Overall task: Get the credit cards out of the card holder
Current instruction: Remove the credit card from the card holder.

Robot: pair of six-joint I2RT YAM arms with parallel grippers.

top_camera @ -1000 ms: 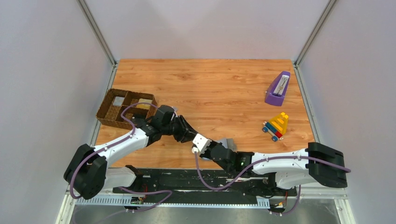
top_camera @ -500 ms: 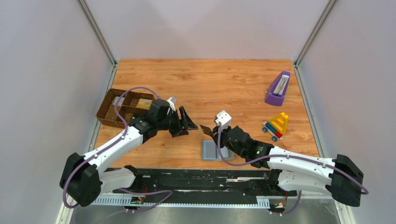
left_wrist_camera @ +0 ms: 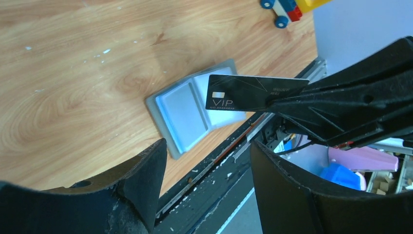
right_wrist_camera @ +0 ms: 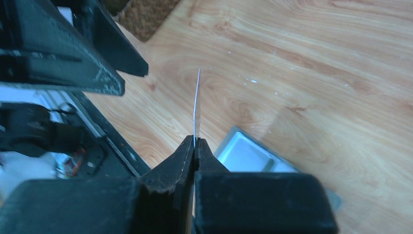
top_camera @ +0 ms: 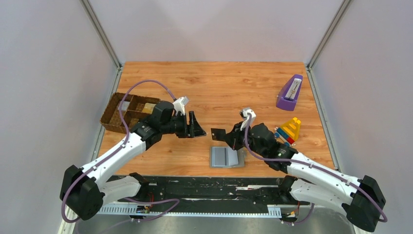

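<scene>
Card [left_wrist_camera: 253, 92], black, sits pinched in your right gripper's [right_wrist_camera: 195, 142] clenched jaws, raised near the open card holder [top_camera: 226, 157] lying flat on the table [top_camera: 219, 83]; your left gripper [top_camera: 198, 126] gapes empty, facing it.

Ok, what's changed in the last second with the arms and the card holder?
The left fingers opened and drew back toward the tray. The right fingers, shut on a black card, pulled up and away from the card holder, which now lies open and flat, uncovered. Tray, toy and purple block stayed put.
</scene>
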